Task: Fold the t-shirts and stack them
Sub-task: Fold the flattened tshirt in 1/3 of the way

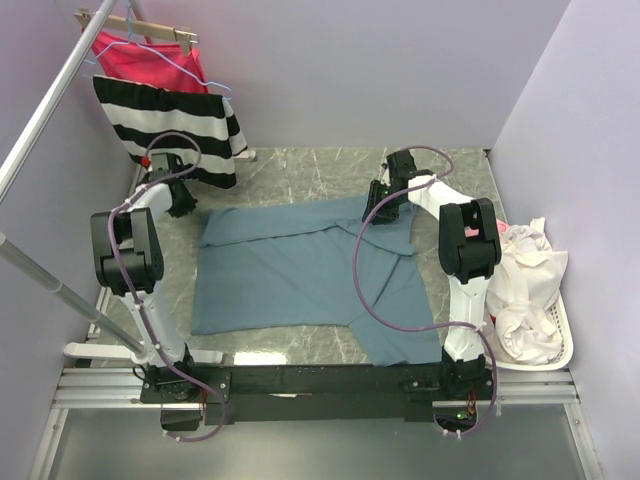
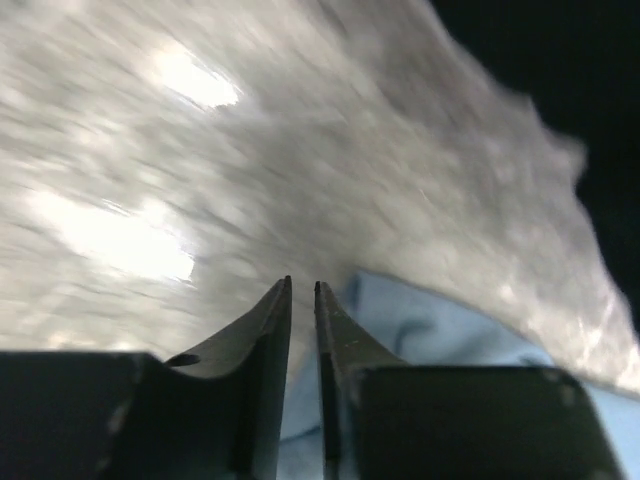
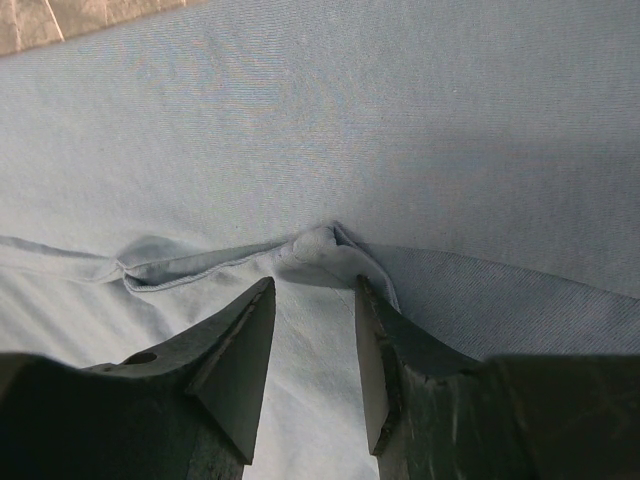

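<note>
Grey marble tabletop (image 1: pixel 300 175), slate-blue t-shirt (image 1: pixel 290 280) spread wide, creased, left tool (image 2: pixel 302 285) near-closed, grip unclear, right tool (image 3: pixel 314 282) parted over hem

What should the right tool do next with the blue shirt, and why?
Probably close the right tool on the puckered hem of the slate-blue t-shirt: its jaws stand open either side of that pucker.

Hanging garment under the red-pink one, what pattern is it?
The garment has black-and-white stripes; the top external view shows it best.

Top view downward, wrist views close over t-shirt (image 3: pixel 400 120)
</note>
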### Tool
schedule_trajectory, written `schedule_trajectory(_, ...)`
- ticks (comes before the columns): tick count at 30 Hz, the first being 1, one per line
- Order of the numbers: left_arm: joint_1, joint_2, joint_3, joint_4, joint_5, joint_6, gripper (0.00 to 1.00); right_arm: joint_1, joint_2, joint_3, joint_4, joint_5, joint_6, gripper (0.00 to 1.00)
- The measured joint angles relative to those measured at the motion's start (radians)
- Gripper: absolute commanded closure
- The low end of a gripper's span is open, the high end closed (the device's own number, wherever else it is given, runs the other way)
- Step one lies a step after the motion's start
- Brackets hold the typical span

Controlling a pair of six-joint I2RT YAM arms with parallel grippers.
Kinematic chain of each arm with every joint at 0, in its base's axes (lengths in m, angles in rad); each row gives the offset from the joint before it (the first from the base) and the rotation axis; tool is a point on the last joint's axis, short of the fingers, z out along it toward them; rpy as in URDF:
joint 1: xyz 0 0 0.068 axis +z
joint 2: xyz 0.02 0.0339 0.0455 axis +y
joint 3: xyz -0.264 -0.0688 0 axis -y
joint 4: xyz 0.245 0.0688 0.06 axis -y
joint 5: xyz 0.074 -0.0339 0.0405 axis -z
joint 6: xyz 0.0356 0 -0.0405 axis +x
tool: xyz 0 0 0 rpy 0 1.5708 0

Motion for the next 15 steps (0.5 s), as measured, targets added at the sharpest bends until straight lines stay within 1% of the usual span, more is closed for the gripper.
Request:
schedule_trajectory(1,0.005,0.0,0.011,-0.006,-0.018,0.005,0.81,0.0,0.0,0.0,0.0,0.0,0.0,0.54)
schedule_trajectory(3,0.013,0.0,0.019,-0.005,-0.04,0.01,0.75,0.0,0.0,0.0,0.0,0.0,0.0,0.54)
schedule_trajectory(4,0.015,0.0,0.018,-0.006,-0.045,0.012,0.71,0.0,0.0,0.0,0.0,0.0,0.0,0.54)
schedule_trajectory(5,0.016,0.0,0.015,-0.005,-0.043,0.014,0.63,0.0,0.0,0.0,0.0,0.0,0.0,0.54)
schedule_trajectory(8,0.009,-0.004,-0.018,0.016,-0.011,0.016,0.52,0.0,0.0,0.0,0.0,0.0,0.0,0.54)
schedule_trajectory(11,0.0,-0.008,-0.059,0.031,0.035,0.011,0.5,0.0,0.0,0.0,0.0,0.0,0.0,0.53)
schedule_trajectory(15,-0.008,-0.021,-0.088,0.056,0.093,0.002,0.51,0.0,0.0,0.0,0.003,0.0,0.0,0.53)
